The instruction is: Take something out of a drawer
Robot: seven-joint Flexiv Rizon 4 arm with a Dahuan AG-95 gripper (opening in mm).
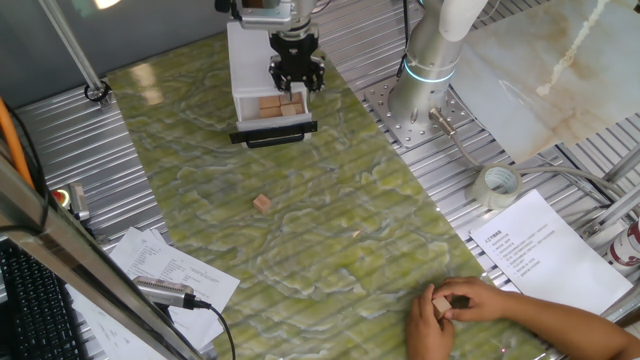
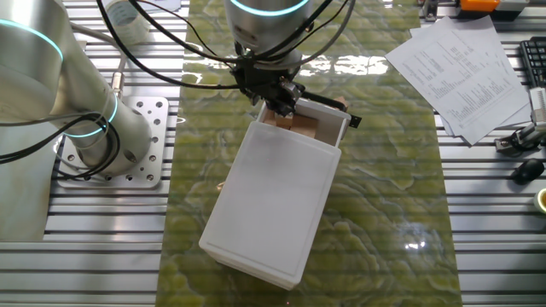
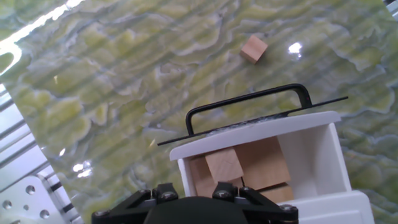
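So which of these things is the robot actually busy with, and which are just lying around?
Part of the job:
- drawer, pulled open
- wooden blocks inside it
- tool above them

Just lying about:
- loose block on the table
- tape roll
- printed sheets

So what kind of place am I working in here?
Likely a robotics lab bench: the arm's base is bolted to a slotted aluminium table, printed sheets and a tape roll lie nearby, and a person's hand rests on the mat.

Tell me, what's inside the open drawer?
The drawer holds tan wooden blocks; one block sits on top. The gripper hangs over it, hiding the back part, so the exact count can't be told.
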